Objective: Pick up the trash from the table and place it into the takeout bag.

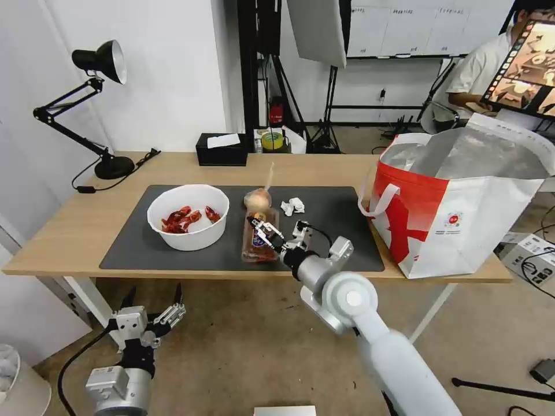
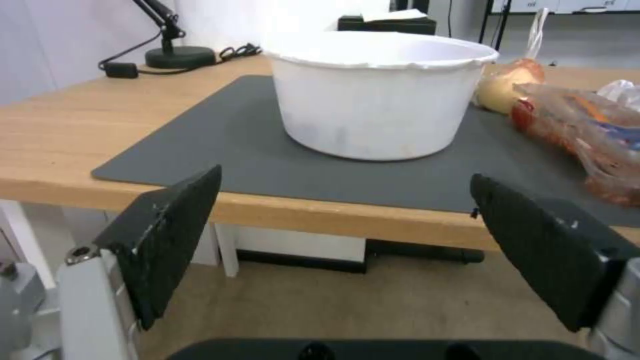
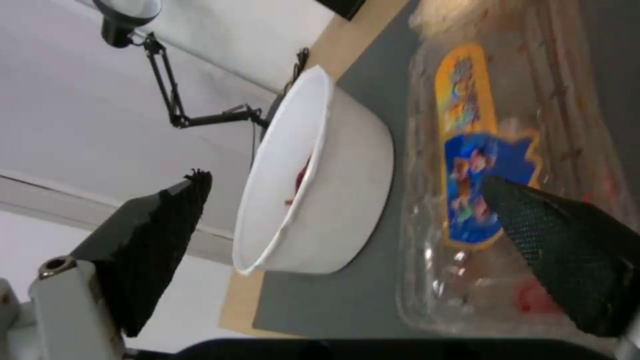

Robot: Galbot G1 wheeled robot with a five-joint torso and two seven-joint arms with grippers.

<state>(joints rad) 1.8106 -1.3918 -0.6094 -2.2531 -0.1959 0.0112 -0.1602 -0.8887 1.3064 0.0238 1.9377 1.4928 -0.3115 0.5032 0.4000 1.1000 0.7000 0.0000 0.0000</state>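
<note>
Pickup was under way: right gripper (image 1: 261,230), fingers spread, hung over the plastic box (image 1: 260,236) (left gripper (image 1: 151,300) idled open in front of the table (image 1: 69,231)). Closing squarely seemed next.

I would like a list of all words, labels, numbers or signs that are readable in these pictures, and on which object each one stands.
No text can be read as words in any view.
Clamshell box: yellow and blue sticker with cartoon figures; lettering too blurred.
Takeout bag: small round red logo with a line of print beneath; too small.
Tape roll behind the table: no legible print.
Right gripper, open above the box, and left gripper, open in front of the table edge: unmarked.
</note>
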